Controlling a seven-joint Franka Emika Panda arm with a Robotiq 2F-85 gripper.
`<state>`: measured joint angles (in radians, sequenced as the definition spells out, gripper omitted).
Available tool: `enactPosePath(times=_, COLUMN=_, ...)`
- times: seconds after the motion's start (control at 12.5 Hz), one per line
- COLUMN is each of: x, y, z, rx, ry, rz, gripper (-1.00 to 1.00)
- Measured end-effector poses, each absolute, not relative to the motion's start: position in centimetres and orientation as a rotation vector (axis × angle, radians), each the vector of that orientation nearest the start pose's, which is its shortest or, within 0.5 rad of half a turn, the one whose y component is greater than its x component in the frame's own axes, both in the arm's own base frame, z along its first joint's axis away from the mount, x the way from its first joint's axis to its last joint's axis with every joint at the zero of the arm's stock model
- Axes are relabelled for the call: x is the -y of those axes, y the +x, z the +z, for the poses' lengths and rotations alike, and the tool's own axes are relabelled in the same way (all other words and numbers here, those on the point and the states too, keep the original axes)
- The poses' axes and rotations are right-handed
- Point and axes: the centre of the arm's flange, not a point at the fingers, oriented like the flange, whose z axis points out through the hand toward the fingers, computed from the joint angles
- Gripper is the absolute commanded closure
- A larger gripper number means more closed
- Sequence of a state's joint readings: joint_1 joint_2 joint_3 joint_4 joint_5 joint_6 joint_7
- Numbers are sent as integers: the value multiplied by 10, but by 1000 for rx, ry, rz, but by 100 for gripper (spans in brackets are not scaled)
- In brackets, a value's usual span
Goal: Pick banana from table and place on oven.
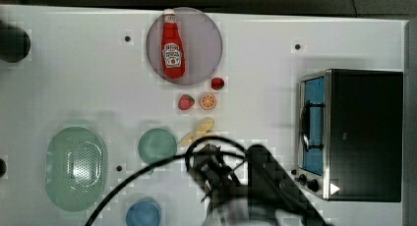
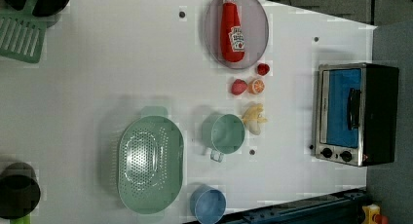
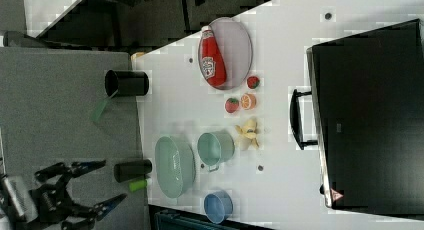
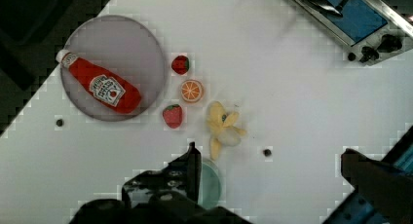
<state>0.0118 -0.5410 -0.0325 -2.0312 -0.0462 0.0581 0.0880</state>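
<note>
On the white tabletop (image 1: 74, 78), the banana (image 1: 198, 130) lies between the small green cup (image 1: 157, 145) and the orange slice (image 1: 208, 101), just beside the cup's rim toward the top view's right. In the wrist view the banana (image 4: 221, 128) looks pale yellow, with its peel ends splayed out, and nothing touches it. A strawberry (image 1: 186, 102) sits next to the orange slice, and another small red fruit (image 1: 218, 83) rests at the edge of the grey plate (image 1: 206, 44), which carries a ketchup bottle (image 1: 172, 46) lying on its side.

The gripper (image 4: 270, 168) hangs above the tabletop with its jaws spread wide and nothing between them; one dark finger (image 4: 191, 168) stands over the green cup's edge in the wrist view and the other at the far side of that picture, with bare tabletop between them. In the top view the arm's dark body and cable (image 1: 142, 177) cover the area just below the banana.

The oven (image 1: 361, 135) stands well apart from the banana at the top view's right, its black top bare and its bluish glass door facing the fruit. A green colander (image 1: 76, 168) and a blue cup (image 1: 143, 213) sit toward the top view's lower left.
</note>
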Motion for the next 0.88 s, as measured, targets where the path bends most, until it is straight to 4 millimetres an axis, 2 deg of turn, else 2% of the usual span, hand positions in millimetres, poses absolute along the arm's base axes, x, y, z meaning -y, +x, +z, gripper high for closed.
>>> enactPosePath(times=0.16, x=17, y=411, z=617, rx=-1362, ry=-2813, rz=-76, gripper=-100)
enactPosePath(times=0.4, x=29, y=451, z=516, rx=-1417, ry=-2834, rz=81, gripper=-100)
enactPosePath(times=0.56, x=27, y=466, z=449, rx=-1429, ry=-2847, rz=167, gripper=-100)
enactPosePath(times=0.64, x=22, y=473, z=422, rx=-1419, ry=-2856, rz=184, gripper=-100)
enactPosePath(times=0.72, x=17, y=476, z=402, rx=-1399, ry=-2878, rz=181, gripper=-100)
enactPosePath(times=0.88, x=4, y=478, z=376, rx=-1347, ry=-2904, rz=120, gripper=-100)
